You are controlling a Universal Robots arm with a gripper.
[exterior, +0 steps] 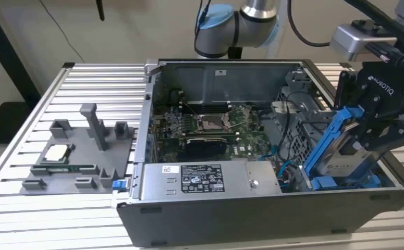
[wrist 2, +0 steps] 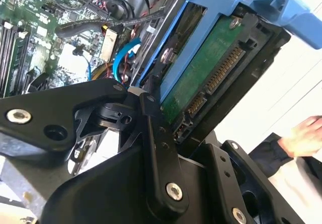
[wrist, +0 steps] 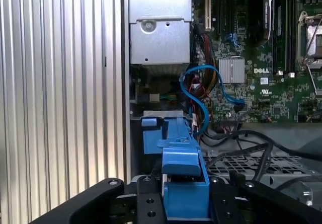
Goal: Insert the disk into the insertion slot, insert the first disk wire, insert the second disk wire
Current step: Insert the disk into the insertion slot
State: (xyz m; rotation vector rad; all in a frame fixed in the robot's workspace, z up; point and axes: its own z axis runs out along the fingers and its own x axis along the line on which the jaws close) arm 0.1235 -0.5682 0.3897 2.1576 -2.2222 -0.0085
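Disk (exterior: 345,156), clamped in the part-open end effector (exterior: 368,138), stands tilted, lower end at the insertion slot (exterior: 327,183) in the near corner of the case (exterior: 257,213), exterior view's right. At this tilt its frame may jam on the slot edge or pinch the blue cables (wrist: 200,102) beside it.

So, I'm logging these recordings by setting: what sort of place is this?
Likely a robotics lab bench: an open dark-grey computer case on a ribbed aluminium table, a grey plastic parts fixture beside it.
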